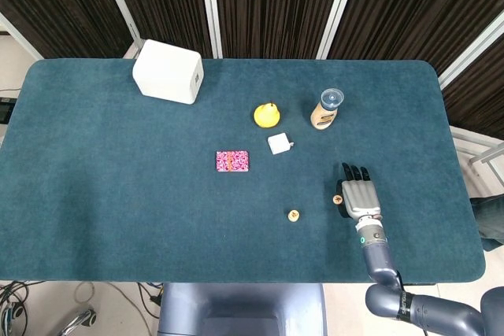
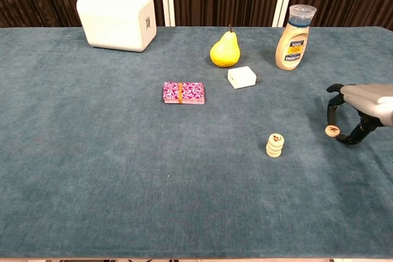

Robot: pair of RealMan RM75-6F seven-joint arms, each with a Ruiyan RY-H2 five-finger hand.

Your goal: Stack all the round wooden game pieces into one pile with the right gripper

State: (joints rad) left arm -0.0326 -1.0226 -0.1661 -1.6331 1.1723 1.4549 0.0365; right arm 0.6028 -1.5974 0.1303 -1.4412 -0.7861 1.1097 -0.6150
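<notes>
A short stack of round wooden pieces (image 2: 274, 145) stands on the blue table; from above the stack (image 1: 293, 215) shows as one disc. One loose piece (image 2: 331, 130) with a red mark lies flat to its right, and in the head view this loose piece (image 1: 337, 199) is just left of my right hand (image 1: 359, 194). In the chest view my right hand (image 2: 361, 110) arches over the table at the right edge. Its fingers are apart with the loose piece lying between fingertips and thumb, not gripped. My left hand appears in neither view.
Behind the pieces stand a sauce bottle (image 2: 293, 38), a yellow pear (image 2: 225, 50) and a small white box (image 2: 242, 77). A pink card pack (image 2: 182, 92) lies mid-table. A large white box (image 2: 116, 18) sits at the far left.
</notes>
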